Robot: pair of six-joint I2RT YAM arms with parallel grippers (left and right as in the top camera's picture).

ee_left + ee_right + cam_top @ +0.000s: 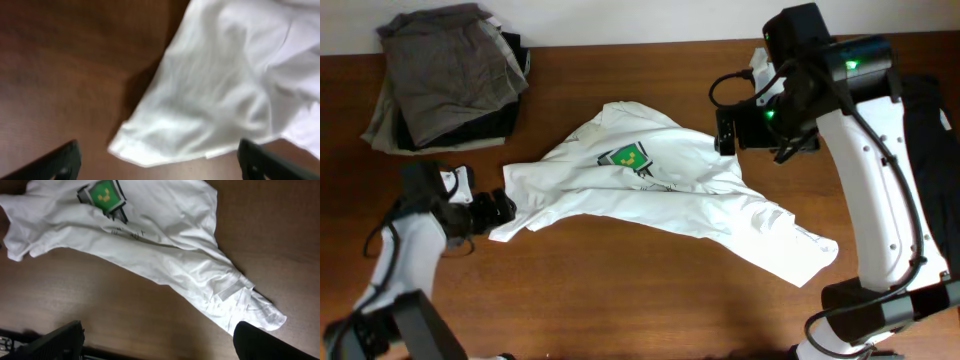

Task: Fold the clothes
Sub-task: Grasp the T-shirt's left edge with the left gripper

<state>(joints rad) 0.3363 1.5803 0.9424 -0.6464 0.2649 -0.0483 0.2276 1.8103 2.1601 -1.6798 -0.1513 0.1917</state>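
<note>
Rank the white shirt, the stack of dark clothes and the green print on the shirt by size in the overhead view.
1. white shirt, spread out, largest
2. stack of dark clothes
3. green print, by far the smallest

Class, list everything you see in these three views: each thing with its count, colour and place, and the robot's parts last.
T-shirt: one, white with a green print, crumpled at the table's centre.
Pile of folded clothes: one, grey, dark and beige, far left corner.
Table: one, brown wood, beneath everything.
Left gripper: one, black, open, at the T-shirt's left edge.
Right gripper: one, black, open, near the T-shirt's right side.
</note>
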